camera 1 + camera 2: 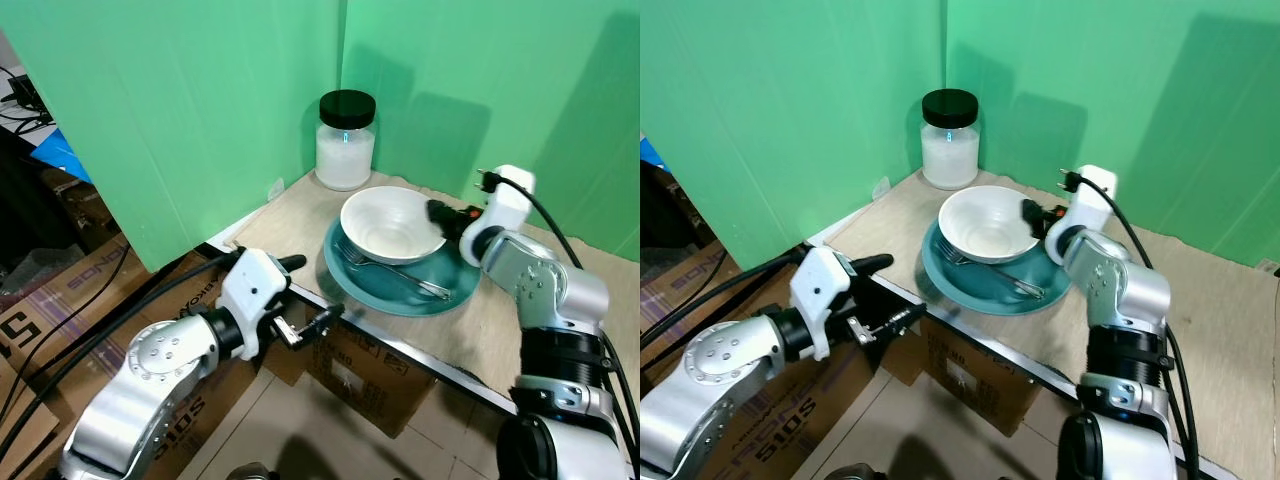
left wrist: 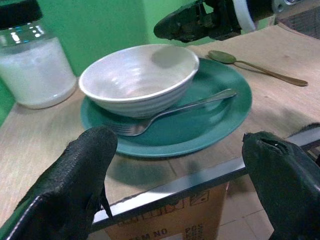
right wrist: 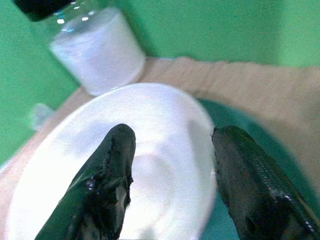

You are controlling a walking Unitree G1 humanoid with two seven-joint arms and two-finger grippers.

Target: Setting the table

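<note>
White bowl (image 1: 392, 224) & fork (image 1: 398, 275) on teal plate (image 1: 455, 290).

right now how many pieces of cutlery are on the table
2: a silver metal fork lying on the teal round plate beside the white bowl, and a brass-coloured spoon on the wooden table beyond the plate.

You're looking at two silver-grey metal arms with rounded, jointed housings and small dark screw holes dotting the shells. Each wrist is wearing a white block-shaped casing, and black ribbed collars are ringing the joints. Thick black cables are running along both arms. The left gripper (image 1: 310, 295) is showing two long black fingers with a small metal fitting between them; the right gripper (image 3: 170, 175) is showing fingers (image 3: 107, 175) in a rough, textured black covering.
</note>
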